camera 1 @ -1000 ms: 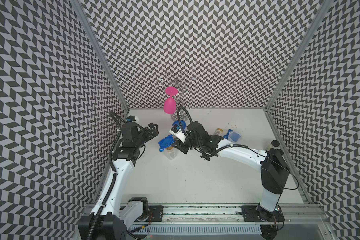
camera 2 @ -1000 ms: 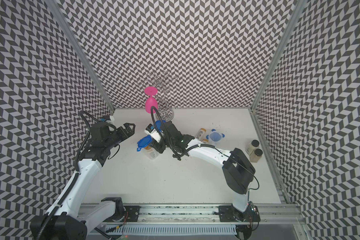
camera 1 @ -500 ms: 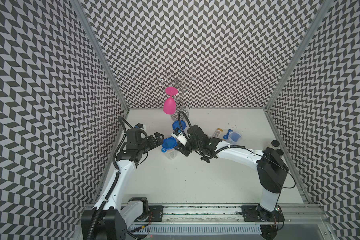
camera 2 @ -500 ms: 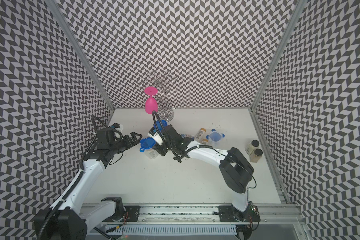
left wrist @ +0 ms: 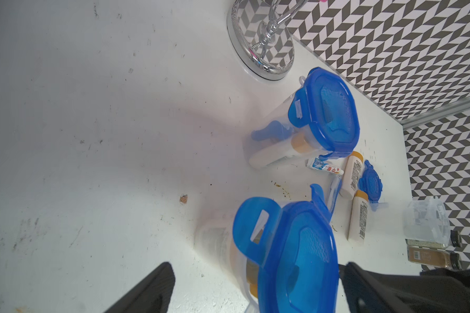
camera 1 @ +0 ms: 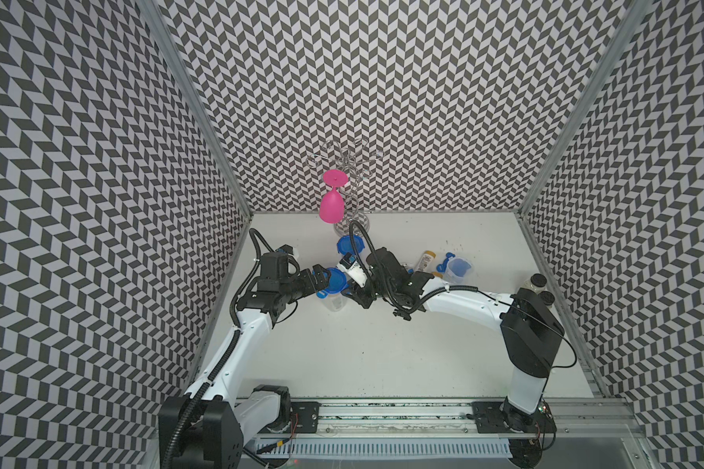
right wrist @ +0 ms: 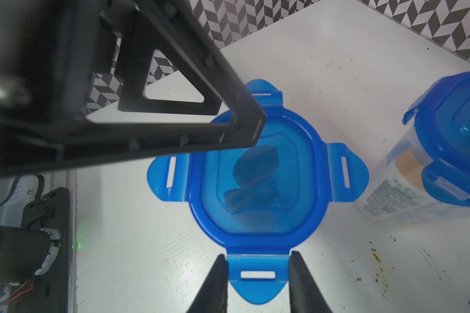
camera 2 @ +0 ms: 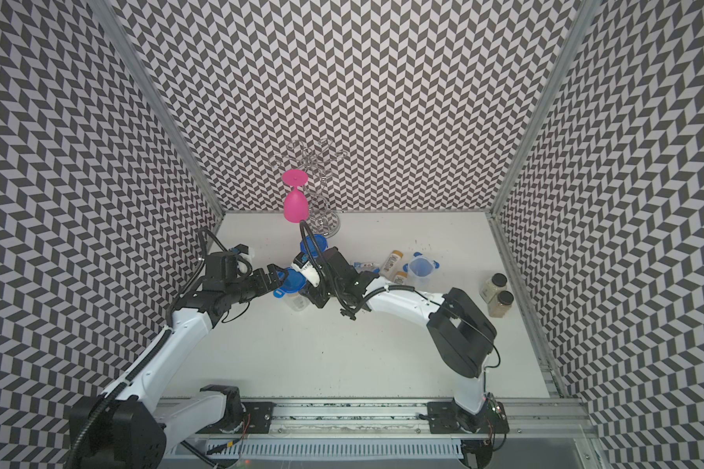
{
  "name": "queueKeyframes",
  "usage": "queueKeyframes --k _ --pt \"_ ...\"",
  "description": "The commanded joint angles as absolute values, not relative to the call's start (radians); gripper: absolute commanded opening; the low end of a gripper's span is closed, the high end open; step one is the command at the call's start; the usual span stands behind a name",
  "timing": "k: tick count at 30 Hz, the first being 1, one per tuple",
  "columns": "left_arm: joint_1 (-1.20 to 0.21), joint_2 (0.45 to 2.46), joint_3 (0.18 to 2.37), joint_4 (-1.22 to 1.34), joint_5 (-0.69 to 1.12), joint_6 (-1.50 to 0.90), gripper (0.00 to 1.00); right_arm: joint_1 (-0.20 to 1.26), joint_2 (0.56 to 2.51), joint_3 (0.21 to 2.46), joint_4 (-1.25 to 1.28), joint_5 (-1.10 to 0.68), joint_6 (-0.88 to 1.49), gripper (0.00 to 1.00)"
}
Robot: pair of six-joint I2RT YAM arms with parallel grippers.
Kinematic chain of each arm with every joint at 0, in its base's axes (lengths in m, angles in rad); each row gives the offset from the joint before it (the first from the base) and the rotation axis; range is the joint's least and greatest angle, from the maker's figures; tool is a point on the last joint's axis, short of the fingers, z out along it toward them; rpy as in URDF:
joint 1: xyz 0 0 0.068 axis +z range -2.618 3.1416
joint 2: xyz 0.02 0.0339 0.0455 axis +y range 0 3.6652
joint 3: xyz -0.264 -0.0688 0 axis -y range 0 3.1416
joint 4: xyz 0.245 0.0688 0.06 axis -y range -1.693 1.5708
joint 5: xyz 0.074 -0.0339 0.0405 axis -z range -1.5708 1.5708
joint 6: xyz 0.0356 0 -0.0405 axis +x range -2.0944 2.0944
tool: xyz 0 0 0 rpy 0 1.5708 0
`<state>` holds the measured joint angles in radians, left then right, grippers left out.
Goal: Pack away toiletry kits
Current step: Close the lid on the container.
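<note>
Chevron walls [camera 1: 383,101] box in a scuffed white table [camera 1: 383,345]. In both top views my left gripper [camera 1: 321,279] and right gripper [camera 1: 360,295] meet from opposite sides at a blue lid [camera 1: 335,280] lying on a clear jar [camera 1: 336,303], in front of the wire rack [camera 1: 348,162] and its hanging pink goblet [camera 1: 332,206]. A closed jar [camera 1: 348,245] stands just behind. In my left wrist view, my left fingers [left wrist: 152,295] are spread wide with the lid between them; I cannot tell if they touch it. White bottles [left wrist: 353,168] and a toothpaste tube [left wrist: 324,166] lie loose beyond. In my right wrist view, my right fingers [right wrist: 216,281] stand narrow, pinching one clip tab of the lid, its other tabs splayed outward.
</note>
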<state>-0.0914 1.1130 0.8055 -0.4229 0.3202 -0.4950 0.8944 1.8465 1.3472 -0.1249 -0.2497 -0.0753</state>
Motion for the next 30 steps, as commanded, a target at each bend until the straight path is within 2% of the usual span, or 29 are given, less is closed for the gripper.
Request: queueKeyframes --k 1,8,11,17,21,26,30 --pt "-0.098 1.117 0.792 -0.419 0.285 -0.500 0.97 0.902 1.840 1.350 -0.100 -0.270 -0.052 0.29" --pt "-0.099 1.126 0.790 -0.418 0.271 -0.492 0.96 0.902 1.798 1.344 -0.100 -0.276 -0.032 0.48" --pt "-0.098 1.129 0.792 -0.413 0.267 -0.490 0.94 0.902 1.793 1.363 -0.108 -0.282 -0.024 0.52" --pt "-0.099 1.126 0.846 -0.457 0.249 -0.457 0.92 0.890 1.768 1.430 -0.184 -0.232 0.049 0.52" --pt "-0.101 1.065 0.878 -0.534 0.247 -0.399 0.94 0.837 1.754 1.513 -0.238 -0.269 0.112 0.52" --pt "-0.133 1.006 0.875 -0.688 0.223 -0.378 1.00 0.771 1.855 1.691 -0.460 -0.259 0.123 0.43" --pt "-0.146 0.999 0.845 -0.747 0.224 -0.376 1.00 0.743 1.940 1.764 -0.603 -0.267 0.111 0.40"
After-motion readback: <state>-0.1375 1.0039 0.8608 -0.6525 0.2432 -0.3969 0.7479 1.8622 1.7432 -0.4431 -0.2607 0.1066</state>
